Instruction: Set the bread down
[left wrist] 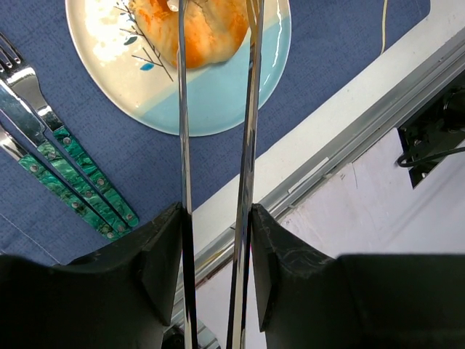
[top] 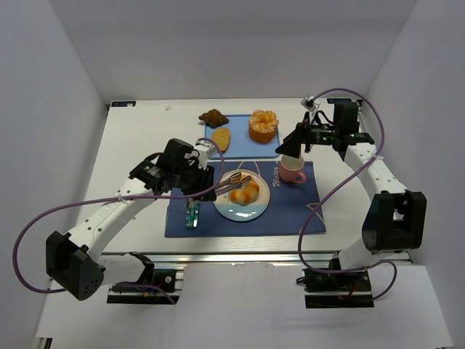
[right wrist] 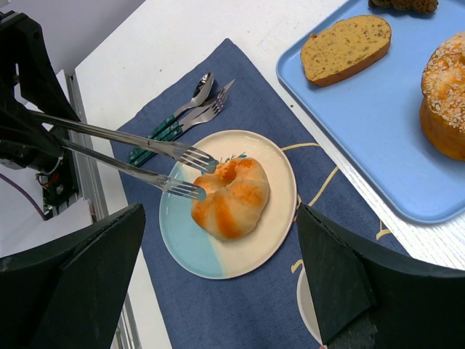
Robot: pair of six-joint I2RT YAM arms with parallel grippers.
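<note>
The bread (top: 245, 193), a small glossy golden roll with a ring-like top, lies on the round white and pale-blue plate (top: 243, 212). My left gripper (top: 206, 177) is shut on a pair of metal tongs (top: 231, 183). In the left wrist view the tongs' arms (left wrist: 182, 145) run up between my fingers (left wrist: 163, 247) to the bread (left wrist: 200, 29) on the plate (left wrist: 211, 109). In the right wrist view the forked tips of the tongs (right wrist: 190, 173) stand slightly apart, close against the left end of the bread (right wrist: 231, 198). My right gripper (right wrist: 225, 291) hangs wide open above the pink mug, holding nothing.
The plate sits on a dark blue mat (top: 290, 207), with green-handled cutlery (top: 192, 214) on its left and a pink mug (top: 292, 172) on its right. Behind is a blue tray (top: 240, 144) with an orange fluted bun (top: 263, 125), a tan slice (top: 221, 138) and a brown piece (top: 213, 117).
</note>
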